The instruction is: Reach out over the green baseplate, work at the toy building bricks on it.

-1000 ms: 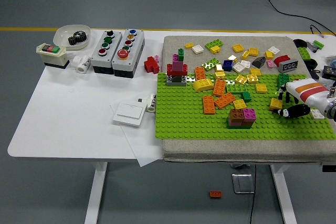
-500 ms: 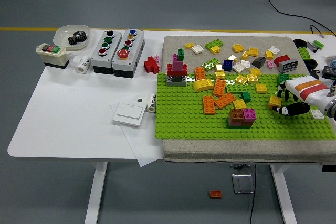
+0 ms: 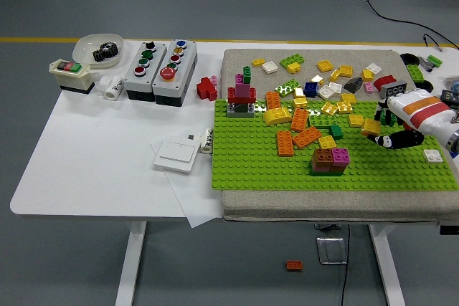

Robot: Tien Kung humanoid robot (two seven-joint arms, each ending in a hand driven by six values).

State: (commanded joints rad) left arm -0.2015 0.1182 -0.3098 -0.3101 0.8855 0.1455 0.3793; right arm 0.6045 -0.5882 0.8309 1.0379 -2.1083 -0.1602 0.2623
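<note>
The robot's right hand (image 3: 391, 134) enters from the right edge of the frame, at mid-height, on a white forearm with an orange and red band. Its black fingers (image 3: 399, 139) curl over the right part of the green baseplate (image 3: 287, 170), just beside a yellow brick (image 3: 371, 127). Whether the fingers actually grip that brick cannot be told at this size.

The baseplate fills the lower right of the frame and lies on a grey mat (image 3: 308, 206) on the white table (image 3: 107, 148). Near the middle of the plate stands a small stack of brown and pink bricks on a green one (image 3: 330, 160). Just above and left of it lie several orange bricks (image 3: 297, 130) and a curved yellow brick (image 3: 277, 115). At the plate's upper left corner stands a small tower of red, pink and green bricks on a grey base (image 3: 242, 97). A white brick (image 3: 432, 155) sits near the plate's right edge.

Loose bricks (image 3: 330, 77) in yellow, white, green, blue, red and grey are scattered across the mat above the plate, in the upper right.

On the left half of the table sit two grey button boxes (image 3: 161, 62), a white bowl holding a black gear (image 3: 100, 49), a small switch box (image 3: 70, 73) with red and green buttons, a red brick (image 3: 207, 89), and a white wall switch (image 3: 177, 155) on a sheet of paper.
</note>
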